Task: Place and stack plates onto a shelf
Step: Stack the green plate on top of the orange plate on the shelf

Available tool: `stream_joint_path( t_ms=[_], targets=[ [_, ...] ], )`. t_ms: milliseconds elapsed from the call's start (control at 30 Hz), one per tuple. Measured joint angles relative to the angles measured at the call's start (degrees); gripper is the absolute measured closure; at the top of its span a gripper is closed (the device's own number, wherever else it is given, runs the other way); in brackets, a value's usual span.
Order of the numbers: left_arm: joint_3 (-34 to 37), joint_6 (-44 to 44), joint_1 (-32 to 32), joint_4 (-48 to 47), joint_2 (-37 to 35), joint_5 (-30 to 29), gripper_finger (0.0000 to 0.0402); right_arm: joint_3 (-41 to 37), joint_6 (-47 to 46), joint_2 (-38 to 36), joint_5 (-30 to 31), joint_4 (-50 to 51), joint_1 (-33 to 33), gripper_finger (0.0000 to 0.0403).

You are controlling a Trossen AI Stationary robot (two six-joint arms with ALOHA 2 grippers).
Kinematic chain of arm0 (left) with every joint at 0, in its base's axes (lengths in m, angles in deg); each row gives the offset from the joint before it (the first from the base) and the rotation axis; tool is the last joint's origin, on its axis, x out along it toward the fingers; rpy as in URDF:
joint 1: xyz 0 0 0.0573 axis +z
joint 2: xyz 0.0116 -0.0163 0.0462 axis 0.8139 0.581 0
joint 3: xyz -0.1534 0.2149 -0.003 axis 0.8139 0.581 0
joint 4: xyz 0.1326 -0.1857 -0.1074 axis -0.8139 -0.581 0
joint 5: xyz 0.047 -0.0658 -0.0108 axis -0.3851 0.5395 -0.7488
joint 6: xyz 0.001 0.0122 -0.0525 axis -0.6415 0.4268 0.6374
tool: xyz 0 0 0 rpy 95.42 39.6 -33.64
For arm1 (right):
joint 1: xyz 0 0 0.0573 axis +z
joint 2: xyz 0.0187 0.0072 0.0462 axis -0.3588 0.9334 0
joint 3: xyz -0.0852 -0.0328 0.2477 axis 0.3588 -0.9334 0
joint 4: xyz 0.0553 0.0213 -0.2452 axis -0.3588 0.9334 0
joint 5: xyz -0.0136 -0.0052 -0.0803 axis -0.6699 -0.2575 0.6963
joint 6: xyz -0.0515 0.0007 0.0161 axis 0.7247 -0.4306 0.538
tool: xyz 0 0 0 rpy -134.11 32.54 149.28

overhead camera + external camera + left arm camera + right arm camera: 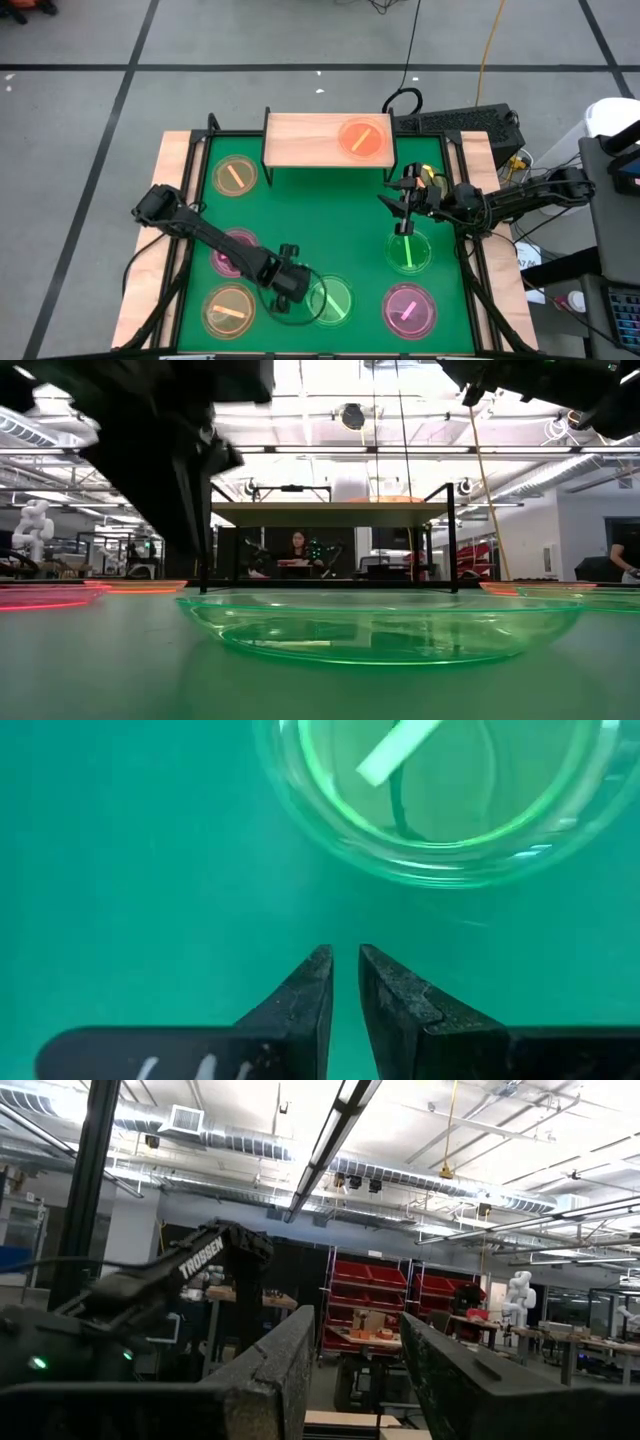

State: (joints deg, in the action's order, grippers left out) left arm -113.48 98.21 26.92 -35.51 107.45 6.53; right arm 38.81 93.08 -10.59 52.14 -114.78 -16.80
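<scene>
High view: one orange plate (363, 137) lies on the shelf (300, 140); left gripper (292, 284) hangs well in front of the shelf beside a green plate (330, 299), right gripper (408, 207) above another green plate (409, 251) nearer the shelf. Left wrist view: fingers (300, 1005) nearly together, holding nothing, just off the rim, so a descent here likely shoves the plate instead of gripping. Right wrist view: fingers (275, 1370) apart, empty, facing the room; a blind drop risks clipping the rim.

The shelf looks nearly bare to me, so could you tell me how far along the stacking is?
Done: one orange plate sits on the shelf. In hand: nothing; the left claw hovers beside a green plate, the right claw hangs above another green plate. Seven plates remain on the table.
</scene>
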Motion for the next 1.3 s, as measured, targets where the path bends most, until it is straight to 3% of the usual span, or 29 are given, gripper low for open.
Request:
stream_joint_path(
  t_ms=[300,600,800,1033,1300],
  targets=[
    [-3.6,-5.4,-6.9,3.0,0.0,-9.2,0.0344,0.0,0.0,0.0,0.0,0.3,0.0,0.0271],
    [-3.6,-25.1,-13.7,12.4,0.0,-11.1,0.0344,0.0,0.0,0.0,0.0,0.3,0.0,0.0271],
    [-3.6,-27.4,-14.7,15.2,1.6,-15.7,0.0344,0.0,0.0,0.0,0.0,0.4,0.0,0.0271],
    [-3.6,-30.9,-14.1,18.9,7.1,-15.9,0.0344,0.0,-0.1,0.0,0.0,0.6,0.0,0.0271],
    [-3.6,-31.0,-14.3,18.6,7.3,-15.3,0.0344,0.0,-0.2,0.0,0.0,0.8,0.0,0.0271]
  ],
)
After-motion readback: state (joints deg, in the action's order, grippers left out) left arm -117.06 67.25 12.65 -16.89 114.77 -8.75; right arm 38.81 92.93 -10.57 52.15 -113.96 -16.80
